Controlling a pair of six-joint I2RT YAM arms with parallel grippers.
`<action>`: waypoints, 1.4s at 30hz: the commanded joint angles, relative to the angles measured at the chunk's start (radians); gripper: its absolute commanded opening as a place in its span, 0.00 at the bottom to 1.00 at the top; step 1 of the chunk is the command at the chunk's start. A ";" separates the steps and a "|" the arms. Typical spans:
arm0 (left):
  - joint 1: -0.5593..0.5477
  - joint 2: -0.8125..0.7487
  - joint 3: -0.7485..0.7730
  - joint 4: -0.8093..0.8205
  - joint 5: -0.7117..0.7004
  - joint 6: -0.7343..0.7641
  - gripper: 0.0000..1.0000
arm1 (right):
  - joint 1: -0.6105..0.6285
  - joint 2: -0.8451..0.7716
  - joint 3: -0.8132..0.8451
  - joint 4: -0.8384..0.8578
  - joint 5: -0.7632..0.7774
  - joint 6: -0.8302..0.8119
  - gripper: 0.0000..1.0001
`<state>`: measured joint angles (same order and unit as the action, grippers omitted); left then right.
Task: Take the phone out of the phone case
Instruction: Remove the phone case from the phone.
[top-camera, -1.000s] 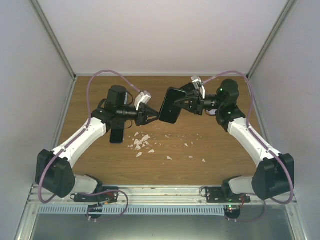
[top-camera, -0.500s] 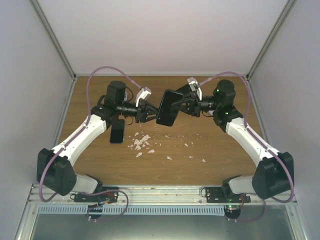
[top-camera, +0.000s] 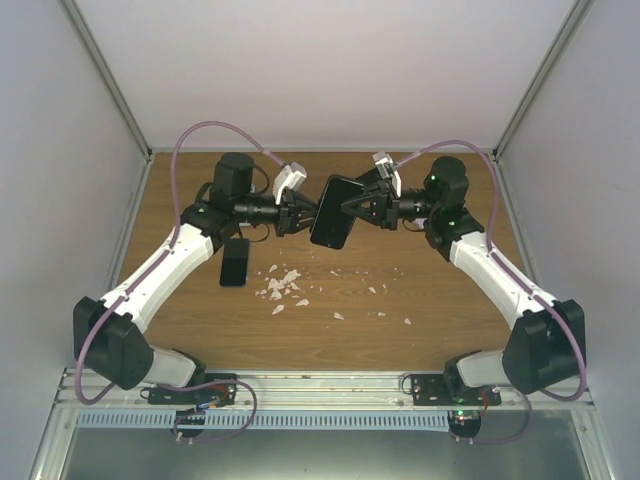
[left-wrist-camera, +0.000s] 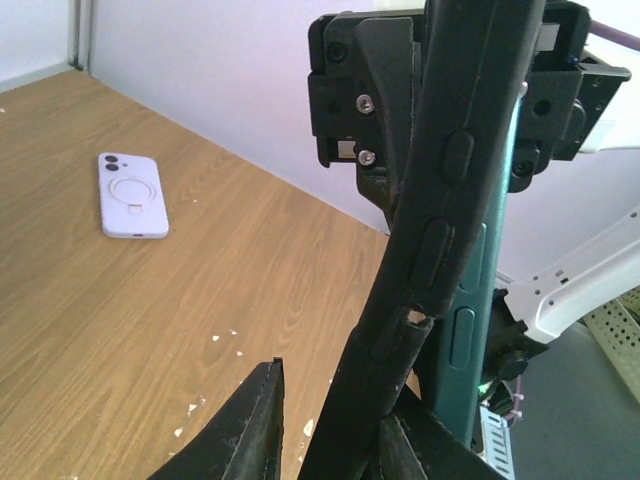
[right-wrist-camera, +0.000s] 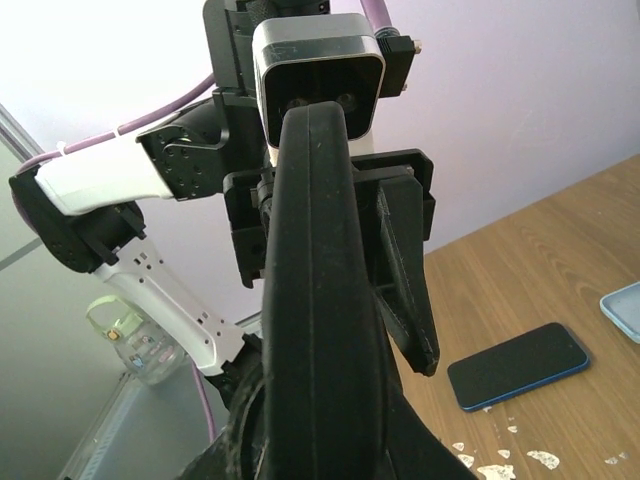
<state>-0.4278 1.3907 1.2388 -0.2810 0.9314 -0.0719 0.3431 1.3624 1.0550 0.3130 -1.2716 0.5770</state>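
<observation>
Over the last second the left arm has drawn slightly toward the back while the right has hardly moved, holding the black rubbery phone case (top-camera: 333, 212) and its dark teal phone (left-wrist-camera: 470, 300) above the brown wooden table (top-camera: 440, 290). The left arm (top-camera: 160, 270) now clears a flat black handset (top-camera: 235, 263). White flakes (top-camera: 283, 285) lie nearby, with a lilac ringed case (left-wrist-camera: 132, 195) farther off. The right jaws are clamped on the cased phone's far end. The left jaws straddle the case's peeled edge; I cannot tell whether they pinch it.
</observation>
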 joint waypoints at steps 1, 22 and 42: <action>0.001 0.050 0.027 0.201 -0.200 -0.056 0.23 | 0.118 -0.005 0.025 -0.041 -0.283 0.021 0.01; 0.018 0.035 -0.072 0.156 0.040 -0.058 0.39 | -0.017 0.004 -0.003 0.272 -0.187 0.309 0.00; -0.082 0.072 -0.044 0.317 0.196 -0.226 0.26 | 0.045 0.056 -0.001 0.164 -0.221 0.220 0.00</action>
<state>-0.4534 1.4425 1.1824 -0.0711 1.1866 -0.2634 0.3149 1.3960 1.0397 0.5030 -1.4113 0.8227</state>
